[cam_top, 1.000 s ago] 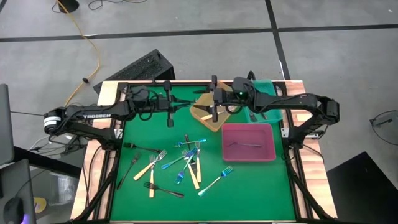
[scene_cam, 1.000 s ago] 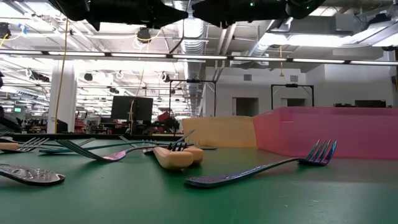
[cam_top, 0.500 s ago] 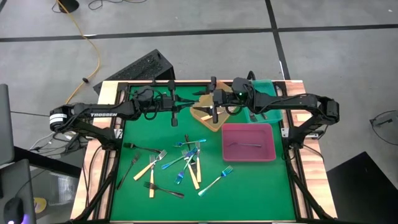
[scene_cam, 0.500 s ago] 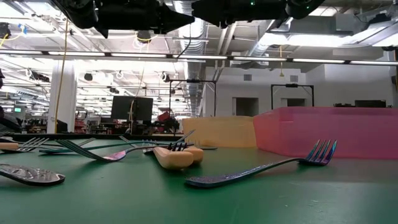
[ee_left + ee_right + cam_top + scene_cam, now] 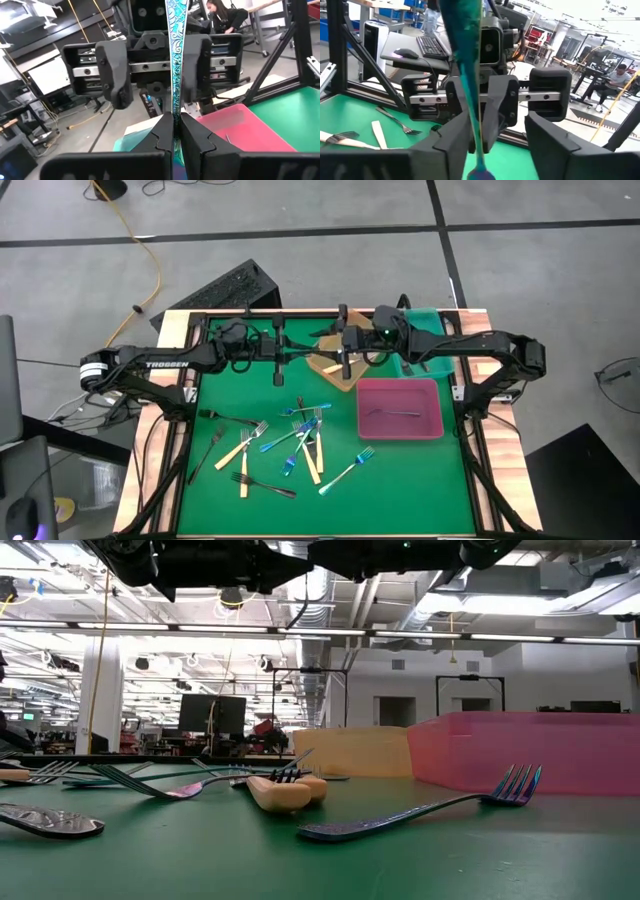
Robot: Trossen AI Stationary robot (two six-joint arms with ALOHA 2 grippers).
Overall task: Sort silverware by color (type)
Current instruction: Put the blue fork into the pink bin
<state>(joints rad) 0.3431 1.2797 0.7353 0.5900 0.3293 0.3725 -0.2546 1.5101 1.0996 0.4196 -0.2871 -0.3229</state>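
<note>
Glossy iridescent metal fork (image 5: 174, 60) — matt green tabletop (image 5: 400, 480)

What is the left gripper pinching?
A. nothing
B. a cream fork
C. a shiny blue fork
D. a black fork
C: in the left wrist view the left gripper is shut on a shiny blue fork, held up between the fingers of the right gripper facing it.
</note>
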